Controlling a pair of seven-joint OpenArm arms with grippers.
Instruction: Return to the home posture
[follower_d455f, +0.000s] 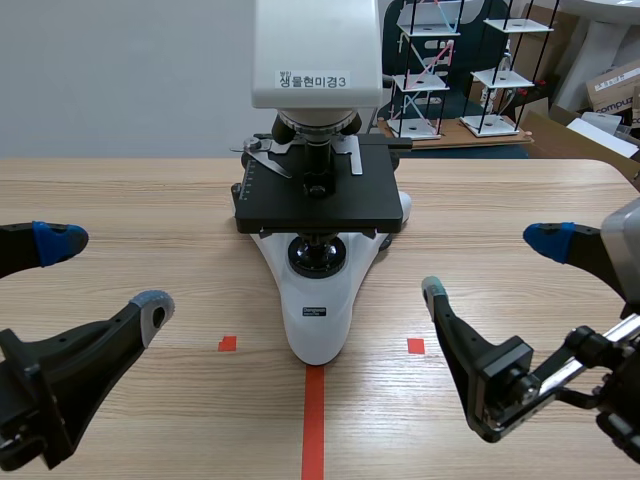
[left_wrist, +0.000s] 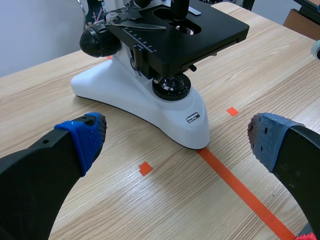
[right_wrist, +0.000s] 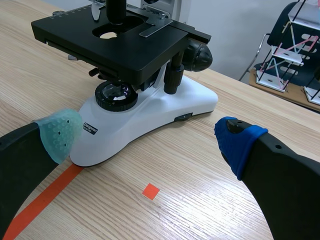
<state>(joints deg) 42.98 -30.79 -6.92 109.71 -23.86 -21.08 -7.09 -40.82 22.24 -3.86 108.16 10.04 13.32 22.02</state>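
At the near edge of the worktop (follower_d455f: 130, 200), the left claw (follower_d455f: 105, 272) and the right claw (follower_d455f: 491, 265) are both held up above it, pointing nearly level, with their fingers spread wide and nothing between them. Each is level with the other and set back to its own side, so to my eye the return to the home posture looks about finished, or within one small settling move of it. What remains, if anything, is to draw each arm straight back and keep the fingers as they are, with no swing inward.

Ahead of both claws, between them and well apart from either, stands a white microscope (follower_d455f: 318, 310) with its black stage (follower_d455f: 318, 205) and a clip on top. There may be a slide under that clip, but I can't make it out. The foot of the microscope sits on the end of the orange-red tape line (follower_d455f: 314, 420), and it is the only thing near enough to be knocked. A small tape square lies just ahead of each claw. Far beyond the right claw, past the worktop, are wire model racks (follower_d455f: 440, 60) and a cardboard box (follower_d455f: 615, 85), out of reach.
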